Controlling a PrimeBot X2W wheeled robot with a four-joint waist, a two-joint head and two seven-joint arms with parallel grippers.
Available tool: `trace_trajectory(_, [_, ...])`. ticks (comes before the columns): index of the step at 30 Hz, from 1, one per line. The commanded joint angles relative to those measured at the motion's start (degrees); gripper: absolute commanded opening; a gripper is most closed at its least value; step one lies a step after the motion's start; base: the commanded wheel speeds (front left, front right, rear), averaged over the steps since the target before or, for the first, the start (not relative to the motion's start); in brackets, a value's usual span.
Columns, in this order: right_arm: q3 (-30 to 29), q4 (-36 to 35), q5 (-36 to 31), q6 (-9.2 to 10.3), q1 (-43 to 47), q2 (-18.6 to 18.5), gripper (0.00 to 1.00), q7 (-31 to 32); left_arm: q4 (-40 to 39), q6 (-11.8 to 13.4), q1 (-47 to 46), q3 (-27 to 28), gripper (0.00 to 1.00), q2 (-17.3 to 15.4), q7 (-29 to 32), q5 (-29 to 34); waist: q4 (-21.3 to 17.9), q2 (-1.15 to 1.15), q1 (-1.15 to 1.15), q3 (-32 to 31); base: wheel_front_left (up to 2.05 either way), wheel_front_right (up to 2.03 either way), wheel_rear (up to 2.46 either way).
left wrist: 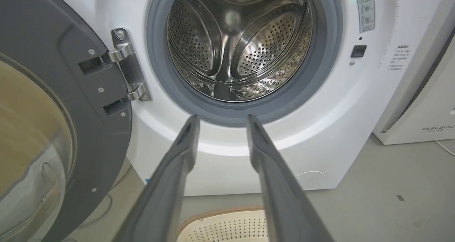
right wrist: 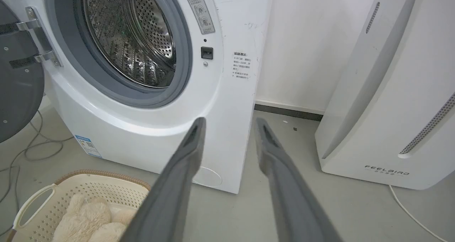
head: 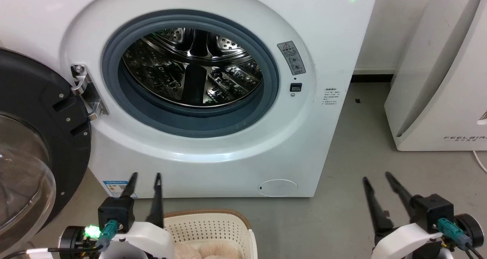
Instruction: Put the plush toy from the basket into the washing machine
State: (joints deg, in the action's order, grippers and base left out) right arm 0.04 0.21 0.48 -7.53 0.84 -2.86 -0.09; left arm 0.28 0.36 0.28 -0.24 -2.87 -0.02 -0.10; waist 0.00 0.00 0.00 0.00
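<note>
Hidden: the plush toy is showing only as a cream patch at the head view's bottom edge, where the basket is being cut off.
Toy: it is lying inside the basket on the floor, before the washing machine, whose door is standing open.
Left gripper: fingers are standing parted, holding nothing, by the basket's left rim.
Right gripper: fingers are standing parted, empty, well apart to the toy's right.
</note>
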Motion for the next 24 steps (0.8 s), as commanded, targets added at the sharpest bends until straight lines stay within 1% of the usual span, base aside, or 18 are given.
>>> trace_trajectory(1, [-0.2, -0.1, 0.2, 0.00, 0.0, 0.0, 1.00, -0.3, 0.1, 0.2, -0.1, 0.0, 1.00, 0.0, -0.3, -0.1, 0.0, 0.00, 0.00, 0.0, 0.00, 0.00, 0.00])
trace_trajectory(14, [-1.4, -1.3, 2.1, 0.01, -0.1, 0.0, 1.00, -1.8, 0.7, 1.5, -0.9, -0.7, 1.00, 0.0, -1.8, -0.5, 0.0, 0.00, 0.00, 0.7, 0.00, 0.00, 0.00])
trace_trajectory(24, [-1.7, -2.3, 3.0, 0.01, -1.0, 0.0, 1.00, -2.9, 4.2, 1.2, -3.1, -1.3, 1.00, 0.0, -2.9, -0.5, 0.0, 0.00, 0.00, 2.7, 0.00, 0.00, 0.00])
